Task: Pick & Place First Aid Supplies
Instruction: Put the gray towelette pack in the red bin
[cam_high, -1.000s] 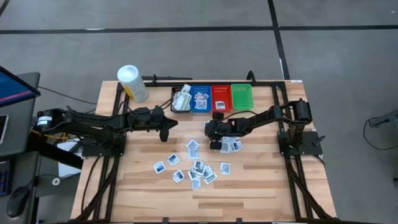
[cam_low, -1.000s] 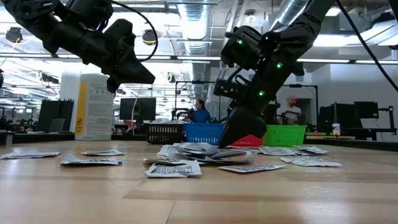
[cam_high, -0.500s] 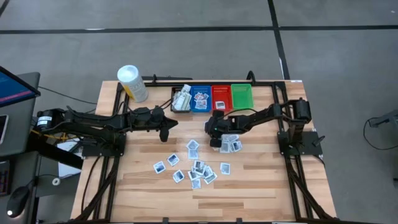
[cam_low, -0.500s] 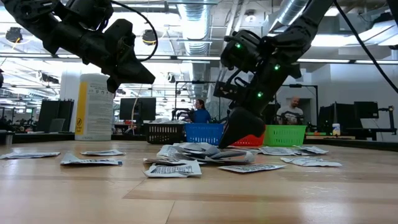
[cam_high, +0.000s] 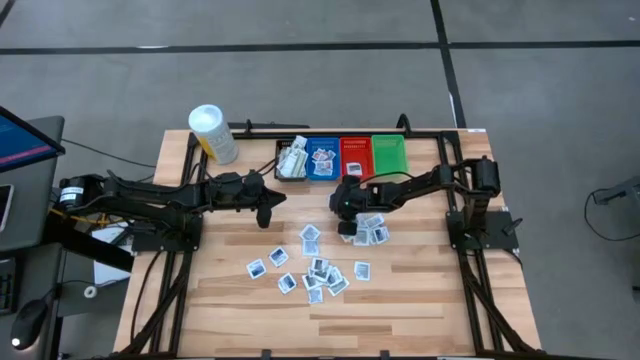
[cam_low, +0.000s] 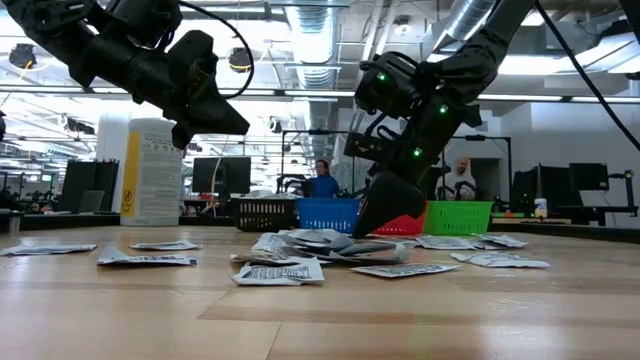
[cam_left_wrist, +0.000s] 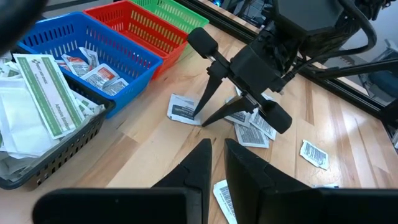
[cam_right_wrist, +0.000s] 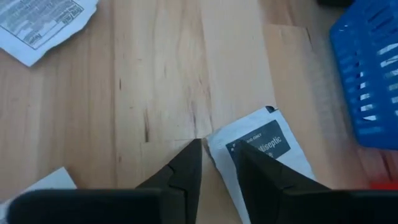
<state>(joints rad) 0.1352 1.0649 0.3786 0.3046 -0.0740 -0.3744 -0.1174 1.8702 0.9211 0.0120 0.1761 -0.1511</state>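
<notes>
**Wood tabletop, right gripper tip-down at a packet**

Pale wooden planks make up the table (cam_high: 225, 300), where small flat white first aid packets (cam_high: 320, 272) lie scattered across the middle. A few more lie in a loose cluster (cam_high: 374, 231) just beside the right gripper.

The right arm reaches in from its own side, bent at the elbow. Its wrist is tipped steeply, so the right gripper (cam_high: 347, 232) points down onto the boards in front of the blue plastic mesh bin (cam_high: 322, 158). Its two dark fingers are narrowly parted and their tips are at the wood. Between and beside them sits the edge of a white packet with a dark printed label (cam_right_wrist: 267, 146). The packet lies flat on the table and is not clamped.

The left arm stretches low across the table from its own side and ends short of the centre. The left gripper (cam_high: 268, 212) hangs above bare wood, well apart from the packets. Its fingers are only a slit apart and hold nothing.

Along the far edge stand four bins in a row:
- a black wire basket (cam_high: 292, 160), stuffed with larger white packs
- the blue bin, holding a few packets
- a red plastic bin (cam_high: 356, 156)
- a green plastic bin (cam_high: 389, 153)

A white cylindrical tub with a yellow label (cam_high: 213, 133) stands at the far left corner.
</notes>
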